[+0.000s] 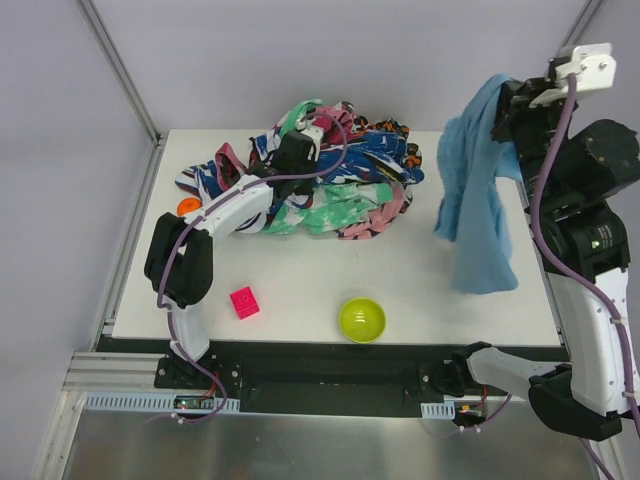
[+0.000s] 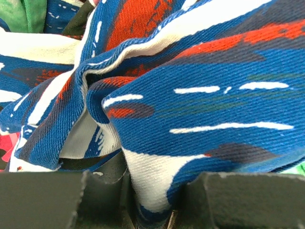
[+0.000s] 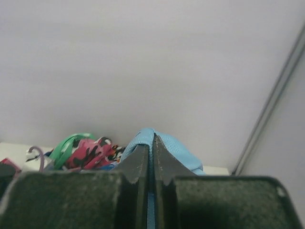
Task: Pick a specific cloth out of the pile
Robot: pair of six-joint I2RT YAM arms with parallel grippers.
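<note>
The plain light blue cloth [image 1: 478, 200] hangs in the air over the table's right side, well clear of the pile [image 1: 345, 185]. My right gripper [image 1: 502, 102] is shut on its top edge. In the right wrist view the gripper [image 3: 153, 143] pinches the cloth [image 3: 177, 150], which drapes over both fingertips. The pile is a heap of dark blue, white, pink, green and orange patterned fabrics at the back centre. My left gripper [image 1: 300, 140] is buried in the pile's left part. In the left wrist view that gripper [image 2: 152, 205] is shut on a fold of blue-and-white patterned fabric [image 2: 200, 114].
A green bowl [image 1: 361, 319] stands near the front edge of the white table [image 1: 300, 280]. A pink cube [image 1: 244, 302] lies to the bowl's left. A small orange object [image 1: 186, 206] sits by the pile's left edge. Metal frame posts rise at the back corners.
</note>
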